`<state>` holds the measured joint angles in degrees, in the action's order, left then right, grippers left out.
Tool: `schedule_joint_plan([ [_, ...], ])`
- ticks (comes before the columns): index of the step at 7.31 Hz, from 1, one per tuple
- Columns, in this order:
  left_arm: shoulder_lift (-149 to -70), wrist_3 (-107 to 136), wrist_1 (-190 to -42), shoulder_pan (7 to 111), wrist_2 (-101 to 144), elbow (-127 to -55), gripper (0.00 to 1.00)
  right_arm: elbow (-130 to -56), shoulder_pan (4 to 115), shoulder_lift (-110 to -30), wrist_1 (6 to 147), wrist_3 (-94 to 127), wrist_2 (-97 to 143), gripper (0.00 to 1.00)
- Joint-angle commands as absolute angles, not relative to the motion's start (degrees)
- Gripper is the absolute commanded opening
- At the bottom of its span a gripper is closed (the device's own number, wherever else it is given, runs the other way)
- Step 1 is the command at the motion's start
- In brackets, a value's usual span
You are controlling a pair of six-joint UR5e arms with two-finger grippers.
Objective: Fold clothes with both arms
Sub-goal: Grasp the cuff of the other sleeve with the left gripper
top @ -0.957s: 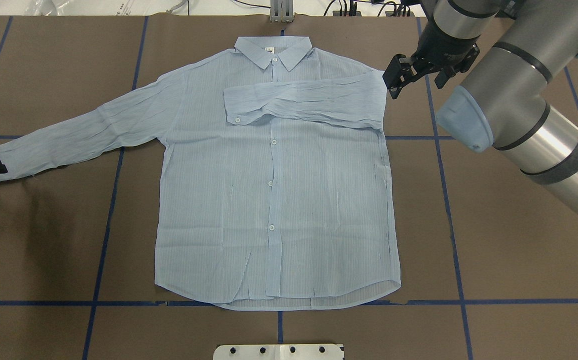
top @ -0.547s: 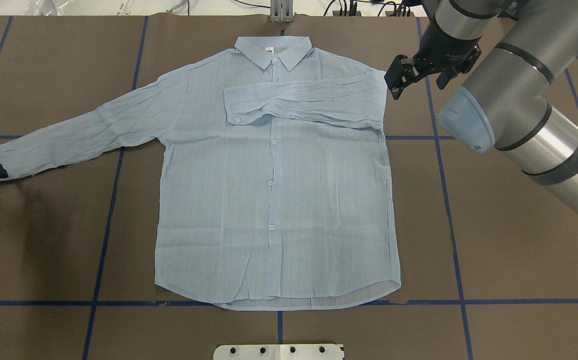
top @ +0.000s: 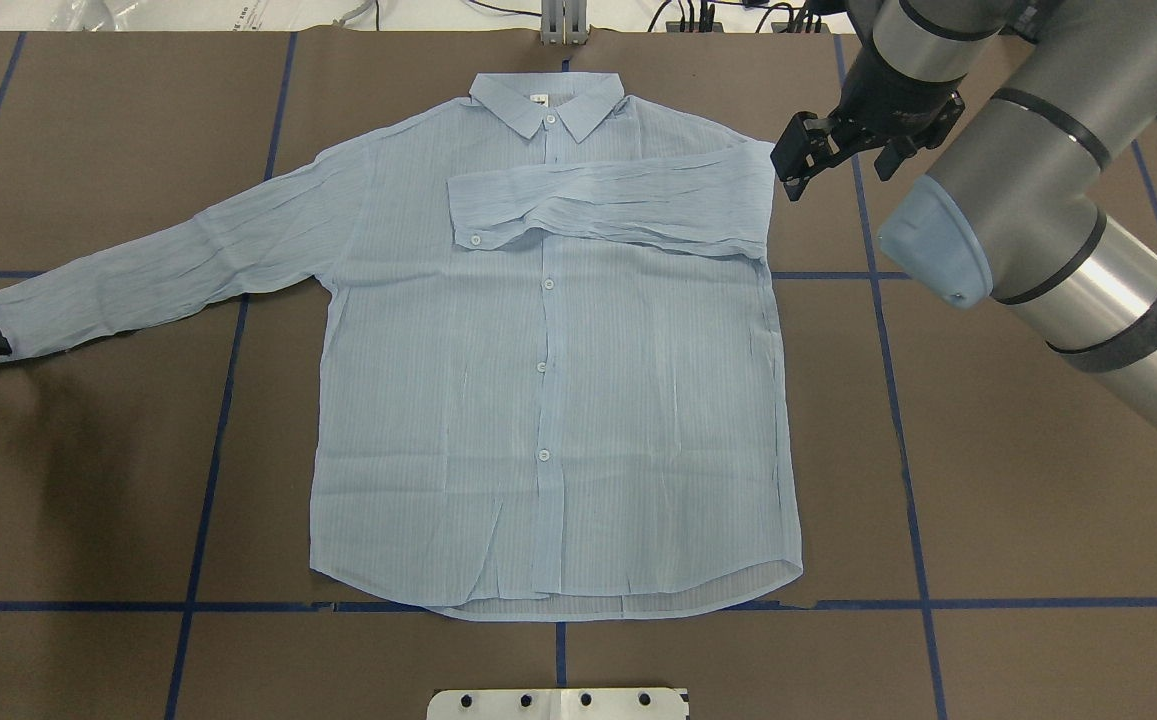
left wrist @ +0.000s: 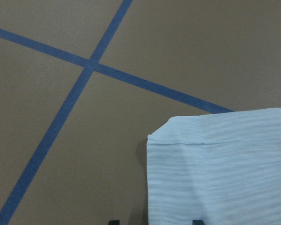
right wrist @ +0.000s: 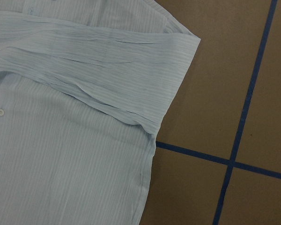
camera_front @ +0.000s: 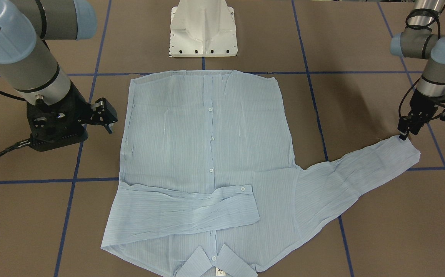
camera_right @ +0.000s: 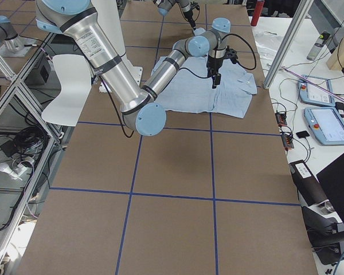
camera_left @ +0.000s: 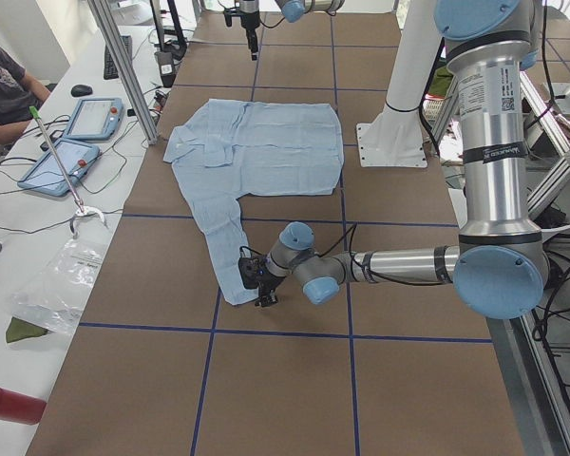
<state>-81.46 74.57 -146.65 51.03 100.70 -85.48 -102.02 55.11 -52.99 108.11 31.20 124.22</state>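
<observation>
Straddling the shirt [top: 538,400] cuff, left tool [camera_front: 403,134] parted, mostly cut off overhead, right tool [top: 793,175] spread beside folded sleeve.

- A brown table [top: 1038,500] is crossed by blue tape lines [top: 208,470] that form a grid.
- A white pedestal base [camera_front: 203,29] stands on the table, midway along its robot-side edge.
- A white bench [camera_left: 19,237] runs along the table's opposite long edge.
- On the bench lie two blue-rimmed tablets [camera_left: 92,118], a dark mouse [camera_left: 82,90] and a clear plastic bag [camera_left: 62,285].
- A seated person [camera_left: 5,85] is at the bench, well off the table.
- A slanted aluminium post [camera_left: 123,71] rises just beside that table edge.
- A red cylinder [camera_left: 9,404] lies off the table's near corner in the left side view.
</observation>
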Motion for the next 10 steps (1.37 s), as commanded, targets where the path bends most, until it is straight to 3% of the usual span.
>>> schedule_joint_plan([
  [1, -81.7, 74.5, -146.7, 51.0, 100.6, -85.3, 0.59, -102.0, 55.1, -53.2, 108.1, 31.2, 124.2, 1.0],
  [4, -81.7, 74.5, -146.7, 51.0, 100.6, -85.3, 0.45, -102.7, 55.1, -54.2, 107.9, 31.2, 124.1, 1.0],
  [10, -81.8, 74.6, -146.3, 50.7, 100.6, -85.4, 0.43, -102.8, 55.2, -54.7, 107.9, 31.2, 124.2, 1.0],
])
